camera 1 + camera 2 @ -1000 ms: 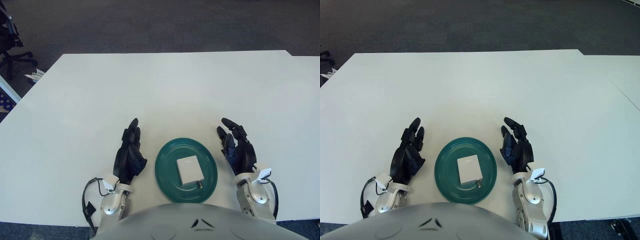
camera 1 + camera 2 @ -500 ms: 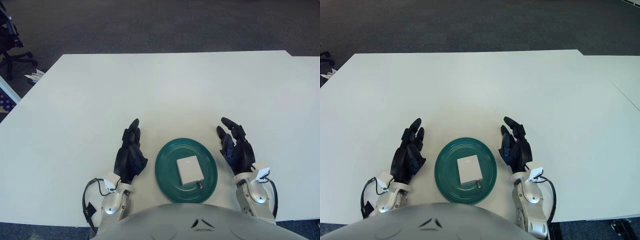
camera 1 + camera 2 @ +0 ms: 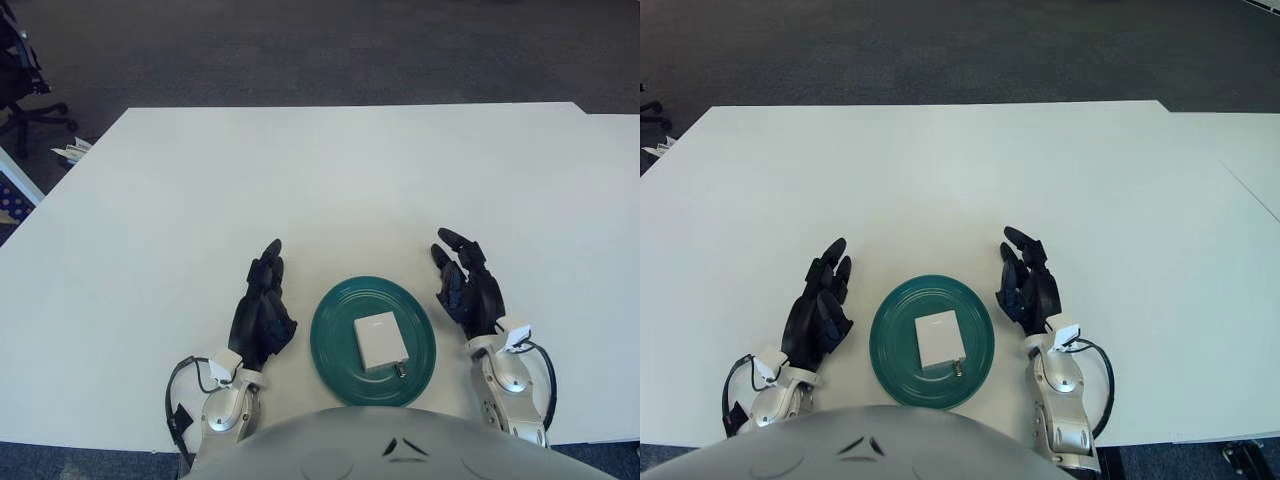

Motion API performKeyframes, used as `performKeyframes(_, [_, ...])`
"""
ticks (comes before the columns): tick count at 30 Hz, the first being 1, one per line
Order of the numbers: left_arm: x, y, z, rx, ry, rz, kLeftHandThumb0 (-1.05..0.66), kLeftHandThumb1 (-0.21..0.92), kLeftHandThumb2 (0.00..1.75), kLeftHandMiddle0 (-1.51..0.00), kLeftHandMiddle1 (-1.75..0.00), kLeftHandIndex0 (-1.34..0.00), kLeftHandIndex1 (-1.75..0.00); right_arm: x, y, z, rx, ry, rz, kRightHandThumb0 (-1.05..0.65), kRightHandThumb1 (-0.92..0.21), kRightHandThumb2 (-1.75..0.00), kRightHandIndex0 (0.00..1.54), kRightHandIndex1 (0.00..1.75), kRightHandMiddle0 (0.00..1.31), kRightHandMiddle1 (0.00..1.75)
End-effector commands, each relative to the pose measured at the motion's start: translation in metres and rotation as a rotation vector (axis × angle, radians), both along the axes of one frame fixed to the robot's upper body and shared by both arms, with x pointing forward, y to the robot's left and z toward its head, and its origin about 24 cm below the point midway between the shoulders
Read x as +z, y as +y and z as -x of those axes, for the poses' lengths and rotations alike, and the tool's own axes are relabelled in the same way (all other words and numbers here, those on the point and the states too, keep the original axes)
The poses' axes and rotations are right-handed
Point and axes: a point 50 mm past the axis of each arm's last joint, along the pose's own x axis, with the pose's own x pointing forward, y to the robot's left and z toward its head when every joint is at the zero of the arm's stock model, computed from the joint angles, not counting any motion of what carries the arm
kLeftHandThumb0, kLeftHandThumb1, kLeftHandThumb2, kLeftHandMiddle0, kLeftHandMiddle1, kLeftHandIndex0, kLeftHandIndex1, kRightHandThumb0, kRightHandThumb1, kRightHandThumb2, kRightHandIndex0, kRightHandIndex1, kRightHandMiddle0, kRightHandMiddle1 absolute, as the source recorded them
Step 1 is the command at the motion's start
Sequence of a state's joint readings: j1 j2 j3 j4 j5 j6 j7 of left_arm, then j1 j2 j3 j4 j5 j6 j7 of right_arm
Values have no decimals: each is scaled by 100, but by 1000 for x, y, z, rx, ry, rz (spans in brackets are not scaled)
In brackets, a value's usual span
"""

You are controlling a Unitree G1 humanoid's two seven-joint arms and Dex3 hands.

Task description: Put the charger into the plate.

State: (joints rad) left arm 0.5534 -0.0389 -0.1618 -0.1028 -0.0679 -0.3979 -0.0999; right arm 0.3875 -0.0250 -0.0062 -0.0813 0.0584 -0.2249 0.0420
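Observation:
A white square charger (image 3: 379, 340) lies flat in the middle of a dark green plate (image 3: 331, 346) near the table's front edge. Its metal plug prongs (image 3: 399, 368) point toward me. My left hand (image 3: 262, 307) shows just left of the plate, fingers relaxed and holding nothing. To the plate's right is my right hand (image 3: 466, 285), fingers spread and also holding nothing. Neither hand touches the plate or the charger.
The white table (image 3: 330, 180) stretches far ahead and to both sides. A second white table (image 3: 1250, 150) adjoins at the right. An office chair (image 3: 20, 80) stands on the dark carpet at the far left.
My right hand has shifted slightly forward and inward toward the plate. The left hand has drifted a little to the right. Charger and plate have stayed put.

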Motion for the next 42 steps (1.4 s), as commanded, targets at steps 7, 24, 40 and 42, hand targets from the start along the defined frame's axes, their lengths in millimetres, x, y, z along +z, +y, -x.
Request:
performKeyframes(7, [-22,3,9,-13,93,-35,-104,92,110,-19,0,0,-44,-21,-7,13,-17,113,24,-79,-92,-84,19,0,0,64])
performKeyframes(24, [-24,3,8,-27,65,-46,-104,92,110,-19,0,0,-44,-26,-9,15,-14,125,30,-80,-92,-85,19,0,0,55])
performKeyframes(40, [-23,3,10,-7,82,-54,-104,92,110,-17,0,0,-42,-28,-11,18,-19,137,22,-82,-92,-84,22,1,0,49])
performKeyframes(42, [-23,3,10,-6,86,-49,-104,92,110,-17,0,0,-42,-28,-11,18,-20,136,22,-82,-92,-84,23,1,0,49])
